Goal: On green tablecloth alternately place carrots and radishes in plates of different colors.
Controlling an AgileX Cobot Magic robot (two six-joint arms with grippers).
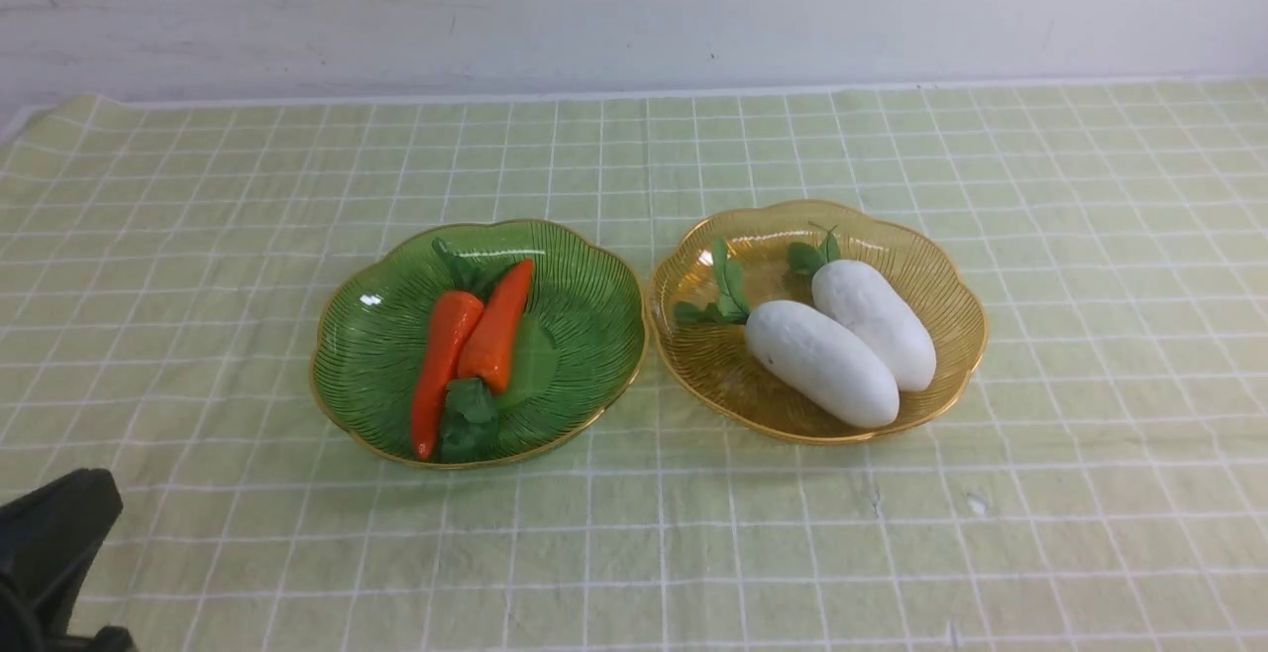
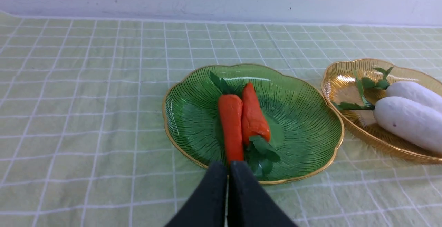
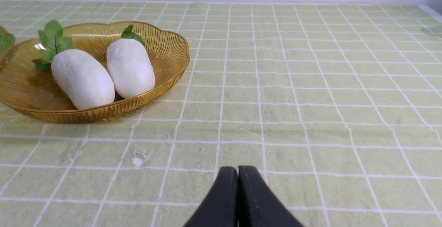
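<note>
Two orange carrots (image 1: 466,345) lie side by side in the green plate (image 1: 584,335) on the green tablecloth (image 1: 198,266). Two white radishes (image 1: 842,345) lie together in the amber-yellow plate (image 1: 951,295) just to its right. In the left wrist view my left gripper (image 2: 228,165) is shut and empty, its tips just short of the green plate's (image 2: 304,130) near rim, in line with the carrots (image 2: 241,120). My right gripper (image 3: 238,170) is shut and empty over bare cloth, well away from the amber plate (image 3: 31,89) and the radishes (image 3: 103,71). In the front view only a black part of the left arm (image 1: 50,553) shows.
A pale wall (image 1: 634,8) runs along the cloth's far edge. A small white speck (image 3: 138,158) lies on the cloth in front of the amber plate. Wrinkled gridded cloth stretches all around both plates.
</note>
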